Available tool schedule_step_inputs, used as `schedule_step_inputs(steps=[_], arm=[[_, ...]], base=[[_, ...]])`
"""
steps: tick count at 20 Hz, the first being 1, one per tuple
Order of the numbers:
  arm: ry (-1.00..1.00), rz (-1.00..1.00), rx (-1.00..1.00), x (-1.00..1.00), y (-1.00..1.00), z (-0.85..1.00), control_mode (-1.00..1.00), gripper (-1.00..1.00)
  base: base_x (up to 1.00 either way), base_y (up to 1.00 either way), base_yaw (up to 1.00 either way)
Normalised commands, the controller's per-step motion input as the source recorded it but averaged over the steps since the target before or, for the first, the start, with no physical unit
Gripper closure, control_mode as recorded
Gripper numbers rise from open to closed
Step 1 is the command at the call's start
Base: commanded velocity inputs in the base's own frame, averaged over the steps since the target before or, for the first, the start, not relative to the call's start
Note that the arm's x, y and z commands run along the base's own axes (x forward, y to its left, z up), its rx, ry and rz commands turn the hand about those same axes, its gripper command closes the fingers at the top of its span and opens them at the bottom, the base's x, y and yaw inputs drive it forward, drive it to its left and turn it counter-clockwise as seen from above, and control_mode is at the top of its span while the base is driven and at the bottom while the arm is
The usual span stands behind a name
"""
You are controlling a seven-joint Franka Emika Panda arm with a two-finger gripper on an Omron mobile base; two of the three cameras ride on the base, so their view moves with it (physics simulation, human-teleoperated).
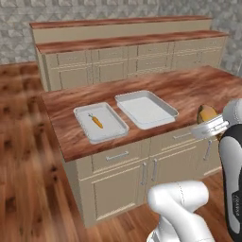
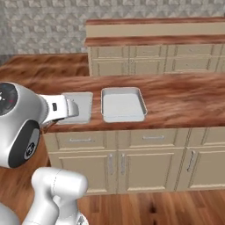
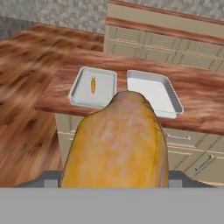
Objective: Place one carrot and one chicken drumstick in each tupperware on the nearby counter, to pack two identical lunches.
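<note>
We see the chicken drumstick (image 3: 118, 142) filling the lower centre of the hand view, golden-orange, right in front of the camera – the gripper (image 1: 208, 124) has it held, jaws spread wide around it. In the left base view the drumstick (image 1: 206, 114) pokes out at the right edge, mid-height, just above the gripper, over the front right part of the bench (image 1: 189, 85).

Two tupperware trays sit side by side on the bench, close but apart. Smaller tupperware (image 1: 85, 130) at centre-left of the left base view, one carrot (image 1: 97, 122) lying inside it. Larger tupperware (image 1: 163, 106) just right of it – only its pale floor shows inside. Hand view has the same pair: small tray (image 3: 81, 85) upper left with the carrot (image 3: 93, 85), larger tray (image 3: 173, 94) upper right.

Right base view: larger tray (image 2: 141, 102) at centre, smaller tray (image 2: 85, 110) left of it, partly hidden by the arm.

Beige cabinets (image 1: 118, 179) with bar handles under the bench; a second counter (image 1: 118, 40) runs along the upper part of the frame.
</note>
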Motion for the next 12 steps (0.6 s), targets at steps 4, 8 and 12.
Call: schedule_step_inputs(steps=[4, 8, 12], arm=[[0.00, 0.00, 0.00, 0.00, 0.00, 0.00, 1.00, 1.00], [0.00, 0.00, 0.00, 0.00, 0.00, 0.00, 1.00, 1.00], [0.00, 0.00, 0.00, 0.00, 0.00, 0.00, 1.00, 1.00]], base=[[0.46, 0.24, 0.21], [0.30, -0.16, 0.11], [0.28, -0.19, 0.11]])
